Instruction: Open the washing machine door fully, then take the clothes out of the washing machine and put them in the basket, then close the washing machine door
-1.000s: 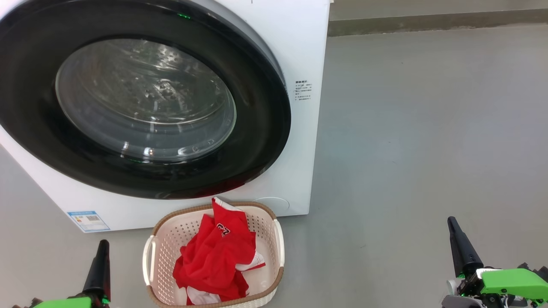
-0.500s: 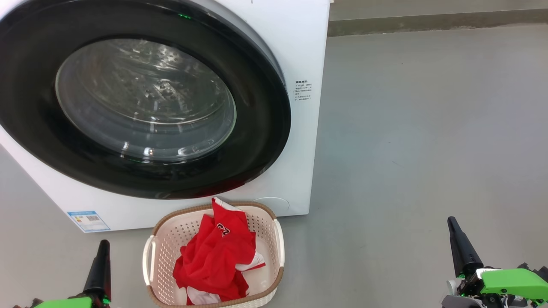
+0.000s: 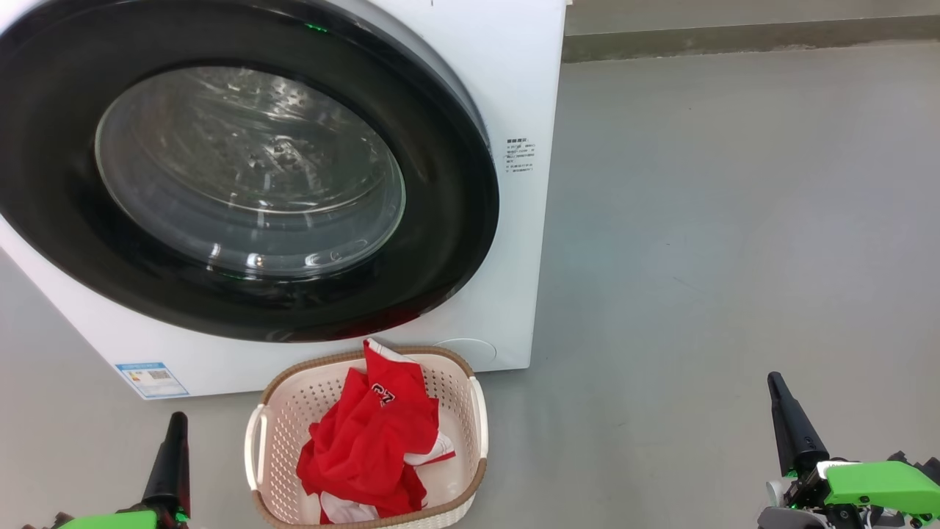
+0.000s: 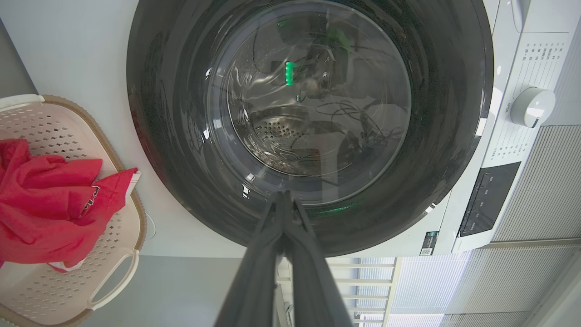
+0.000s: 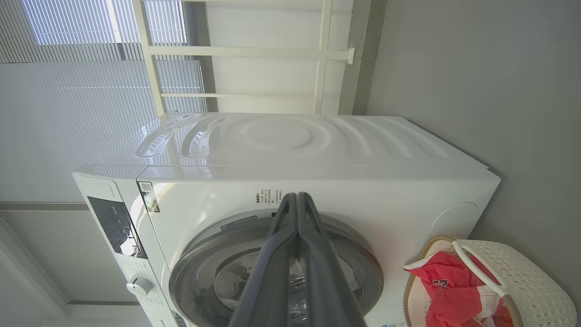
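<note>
The white washing machine (image 3: 514, 88) stands ahead with its black-rimmed glass door (image 3: 250, 173) flat against its front. Through the glass in the left wrist view, the door (image 4: 313, 113) shows a steel drum with no fabric visible. Red clothes (image 3: 371, 441) with white trim lie in the cream basket (image 3: 470, 481) on the floor before the machine; the clothes (image 4: 41, 200) and the basket (image 5: 522, 281) show in the wrist views too. My left gripper (image 3: 176, 422) is shut at the lower left, my right gripper (image 3: 775, 382) shut at the lower right. Both hold nothing and hang apart from everything.
Grey floor (image 3: 734, 220) stretches to the right of the machine up to a wall base (image 3: 734, 40). The control panel and a white dial (image 4: 532, 106) sit beside the door. White blinds and a window frame (image 5: 249, 52) stand behind the machine.
</note>
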Motion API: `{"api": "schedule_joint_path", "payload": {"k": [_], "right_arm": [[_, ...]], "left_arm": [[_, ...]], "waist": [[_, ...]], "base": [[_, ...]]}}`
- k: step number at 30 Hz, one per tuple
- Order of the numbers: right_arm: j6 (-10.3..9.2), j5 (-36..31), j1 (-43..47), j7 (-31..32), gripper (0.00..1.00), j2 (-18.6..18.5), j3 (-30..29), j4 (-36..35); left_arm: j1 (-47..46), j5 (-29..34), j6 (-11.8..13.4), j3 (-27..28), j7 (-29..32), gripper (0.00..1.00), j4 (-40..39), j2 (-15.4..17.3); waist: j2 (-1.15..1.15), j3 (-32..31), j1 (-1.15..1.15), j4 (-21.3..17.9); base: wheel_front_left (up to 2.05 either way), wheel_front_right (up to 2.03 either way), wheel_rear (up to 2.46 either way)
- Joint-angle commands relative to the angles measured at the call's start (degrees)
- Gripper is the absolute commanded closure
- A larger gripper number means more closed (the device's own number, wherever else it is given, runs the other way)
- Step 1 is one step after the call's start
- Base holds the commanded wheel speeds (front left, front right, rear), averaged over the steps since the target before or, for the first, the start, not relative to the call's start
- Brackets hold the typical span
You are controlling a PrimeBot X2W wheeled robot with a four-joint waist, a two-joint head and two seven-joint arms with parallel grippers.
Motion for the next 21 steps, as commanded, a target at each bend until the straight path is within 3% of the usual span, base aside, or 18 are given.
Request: {"api": "schedule_joint_path", "payload": {"k": [1,21], "right_arm": [[-0.06,0.2,-1.5,0.5,1.00,-0.2,1.4,-1.7],[-0.06,0.2,-1.5,0.5,1.00,-0.2,1.4,-1.7]], "left_arm": [[-2.2,0.0,-0.2,2.0,0.5,1.00,-1.3,0.7],[-2.2,0.1,-0.2,2.2,0.6,1.00,-1.3,0.6]], "waist": [[0.00,0.0,0.00,0.0],[0.00,0.0,0.00,0.0]], "base": [[0.00,0.00,0.00],[0.00,0.00,0.00]]}}
